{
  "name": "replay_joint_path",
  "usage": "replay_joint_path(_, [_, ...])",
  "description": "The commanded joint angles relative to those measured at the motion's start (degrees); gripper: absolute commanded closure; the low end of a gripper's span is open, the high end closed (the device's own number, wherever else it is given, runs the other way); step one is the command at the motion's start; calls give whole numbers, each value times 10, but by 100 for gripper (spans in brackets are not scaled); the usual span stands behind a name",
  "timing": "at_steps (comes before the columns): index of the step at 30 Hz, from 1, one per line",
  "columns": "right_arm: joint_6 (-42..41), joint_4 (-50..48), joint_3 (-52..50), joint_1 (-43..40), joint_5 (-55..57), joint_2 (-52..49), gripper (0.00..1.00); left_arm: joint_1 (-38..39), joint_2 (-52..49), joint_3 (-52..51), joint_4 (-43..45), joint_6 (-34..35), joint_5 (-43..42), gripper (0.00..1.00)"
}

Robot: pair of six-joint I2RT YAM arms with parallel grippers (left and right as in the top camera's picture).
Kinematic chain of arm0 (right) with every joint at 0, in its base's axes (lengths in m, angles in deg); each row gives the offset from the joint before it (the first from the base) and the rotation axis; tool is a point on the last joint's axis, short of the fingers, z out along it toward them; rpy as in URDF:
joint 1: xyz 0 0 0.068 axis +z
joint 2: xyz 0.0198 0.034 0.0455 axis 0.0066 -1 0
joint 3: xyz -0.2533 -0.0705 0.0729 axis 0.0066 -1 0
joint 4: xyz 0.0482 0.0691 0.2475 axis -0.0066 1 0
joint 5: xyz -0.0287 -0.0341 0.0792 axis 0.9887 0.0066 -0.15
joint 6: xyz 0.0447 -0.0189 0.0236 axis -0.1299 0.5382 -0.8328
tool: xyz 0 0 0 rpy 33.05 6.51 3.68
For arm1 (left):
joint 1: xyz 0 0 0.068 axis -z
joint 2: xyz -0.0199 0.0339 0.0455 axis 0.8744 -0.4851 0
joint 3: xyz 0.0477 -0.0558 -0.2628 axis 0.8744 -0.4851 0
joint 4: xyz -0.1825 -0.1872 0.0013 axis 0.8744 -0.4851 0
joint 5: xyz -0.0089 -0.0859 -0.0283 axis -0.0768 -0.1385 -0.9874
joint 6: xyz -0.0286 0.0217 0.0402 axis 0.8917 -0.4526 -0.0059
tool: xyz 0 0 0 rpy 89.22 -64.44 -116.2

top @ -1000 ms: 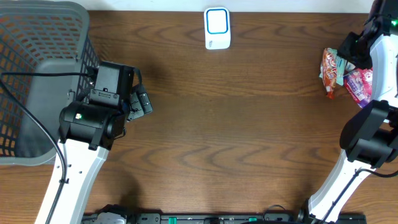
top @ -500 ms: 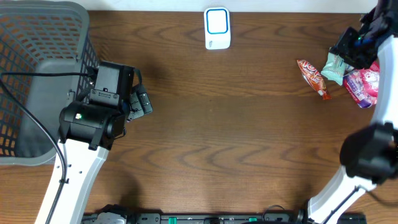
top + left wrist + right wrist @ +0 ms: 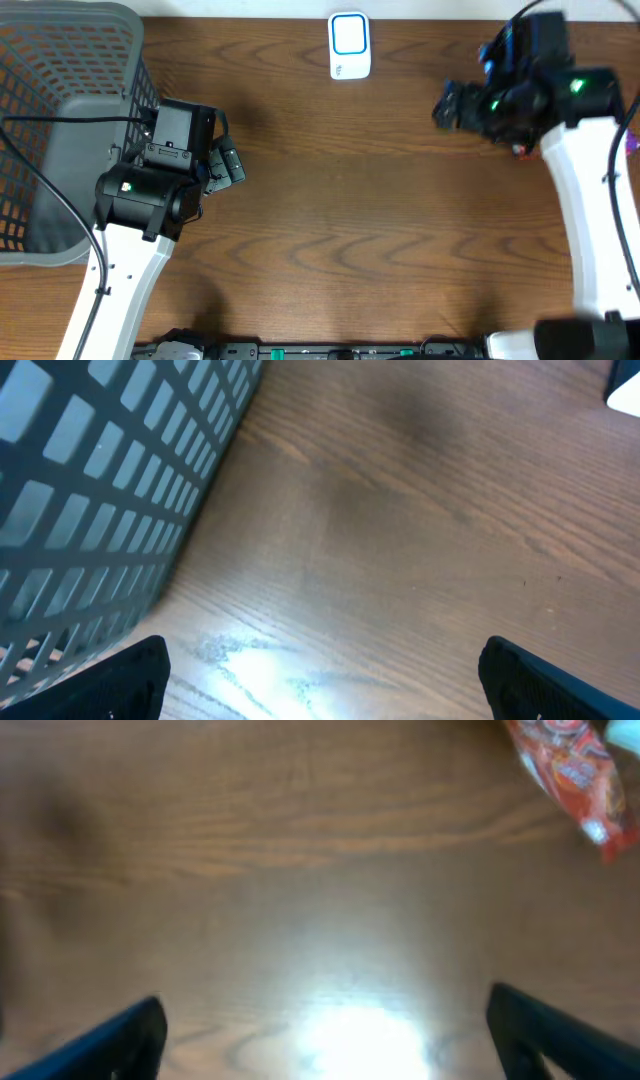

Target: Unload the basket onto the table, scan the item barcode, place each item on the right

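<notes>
A: Since the right gripper [image 3: 325, 1045] stands wide with nothing between its fingers, where is the packet?

B: The packet [image 3: 565, 765] lies flat on the table [image 3: 300, 870], off at the top right of the right wrist view. It is apart from the fingers, not between them. From overhead the right arm covers nearly all of it.

A: And the left gripper?

B: The left gripper [image 3: 320, 675] is wide too, and empty, over bare wood just beside the basket [image 3: 100, 490].

A: How would the packet handle?

B: I'd judge it light and soft: a thin red film pouch, likely slick and crinkly, perhaps with loose contents. A hard squeeze could crush them. I would take it across its narrow width near one sealed end, where the film should be flatter and stiffer. That leaves the printed face free for the scanner [image 3: 349, 45].

A: Any writing on it?

B: There is pale printing on the red, but it is blurred. I can read no brand, and no barcode shows on this side. The scanner is white with a blue-edged window, and a mark below the window is too small to read.
</notes>
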Motion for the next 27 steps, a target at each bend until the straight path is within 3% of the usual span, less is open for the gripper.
replay_joint_path(1, [1, -36, -101, 20, 21, 93, 1, -2, -1, 2, -3, 9, -3, 2])
replay_joint_path(6, [-13, -114, -267, 36, 20, 227, 1, -2, -1, 2, -3, 9, -3, 2])
replay_joint_path(11, [-25, -141, -363, 38, 20, 324, 1, -2, -1, 2, -3, 9, -3, 2])
replay_joint_path(27, [-22, -19, -401, 38, 14, 339, 1, -2, -1, 2, -3, 9, -3, 2])
